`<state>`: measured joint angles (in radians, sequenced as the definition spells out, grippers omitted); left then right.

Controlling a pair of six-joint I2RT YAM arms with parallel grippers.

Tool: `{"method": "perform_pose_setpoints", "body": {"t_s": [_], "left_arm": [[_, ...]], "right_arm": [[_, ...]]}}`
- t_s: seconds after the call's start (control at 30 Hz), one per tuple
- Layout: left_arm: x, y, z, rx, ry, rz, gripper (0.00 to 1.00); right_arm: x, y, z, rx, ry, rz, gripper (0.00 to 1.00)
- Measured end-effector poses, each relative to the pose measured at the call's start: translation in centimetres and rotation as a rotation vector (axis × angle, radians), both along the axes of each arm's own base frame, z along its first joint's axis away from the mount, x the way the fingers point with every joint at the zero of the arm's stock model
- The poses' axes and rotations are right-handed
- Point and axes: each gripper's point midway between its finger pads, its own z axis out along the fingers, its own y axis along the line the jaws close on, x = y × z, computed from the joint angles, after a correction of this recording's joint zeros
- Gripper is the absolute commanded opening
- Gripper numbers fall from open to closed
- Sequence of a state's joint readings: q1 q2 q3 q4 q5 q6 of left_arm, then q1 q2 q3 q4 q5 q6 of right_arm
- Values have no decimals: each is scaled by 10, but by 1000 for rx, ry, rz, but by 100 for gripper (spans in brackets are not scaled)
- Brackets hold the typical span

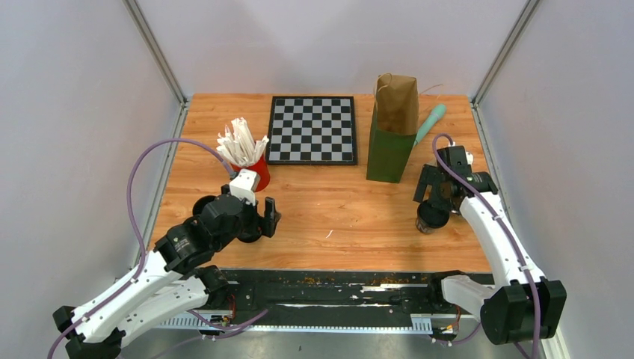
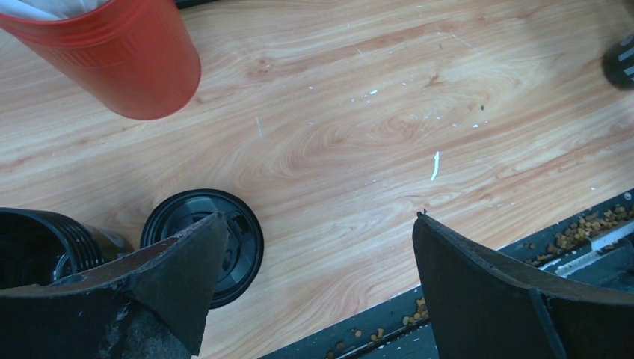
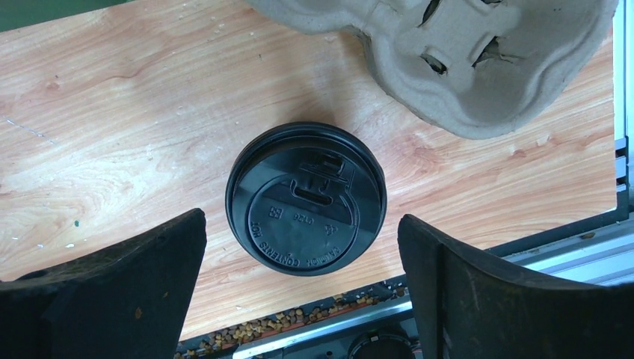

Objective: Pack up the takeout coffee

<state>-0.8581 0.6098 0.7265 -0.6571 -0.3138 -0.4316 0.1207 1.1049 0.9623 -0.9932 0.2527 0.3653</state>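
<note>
A chessboard (image 1: 312,129) is laid flat on the far half of a wooden table (image 1: 336,209). A red cup of wrapped straws (image 1: 256,173) is stood just left of it, and a green-and-brown paper bag (image 1: 389,153) is stood upright to its right, with a teal object (image 1: 431,123) beside it. A black-lidded coffee cup (image 3: 306,198) is set near a moulded pulp cup carrier (image 3: 463,60) at the right. A second cup without a lid is set at the near left.
</note>
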Motion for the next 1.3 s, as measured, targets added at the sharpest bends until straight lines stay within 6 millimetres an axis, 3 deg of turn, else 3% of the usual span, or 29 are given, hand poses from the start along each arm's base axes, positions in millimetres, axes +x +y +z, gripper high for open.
{"method": "perform_pose_setpoints", "body": {"t_s": [0.17, 0.4, 0.7, 0.93, 1.1, 1.23, 1.3], "left_arm": [[5, 11, -7, 48, 8, 64, 100], [16, 41, -14, 138, 63, 253, 100], [29, 99, -2, 89, 85, 596, 99], [34, 147, -5, 112, 159, 847, 75], [25, 183, -16, 122, 227, 1039, 60], [19, 198, -13, 94, 212, 1130, 48], [17, 206, -16, 110, 209, 1166, 46]], "right_arm": [[3, 5, 15, 28, -23, 13, 93], [6, 34, 47, 150, -132, 104, 90], [-8, 99, 68, 269, -237, 348, 88], [-18, 129, 63, 339, -258, 462, 89], [-21, 133, 56, 349, -244, 484, 89], [-25, 132, 55, 352, -248, 497, 89], [-26, 133, 56, 358, -260, 502, 89]]}}
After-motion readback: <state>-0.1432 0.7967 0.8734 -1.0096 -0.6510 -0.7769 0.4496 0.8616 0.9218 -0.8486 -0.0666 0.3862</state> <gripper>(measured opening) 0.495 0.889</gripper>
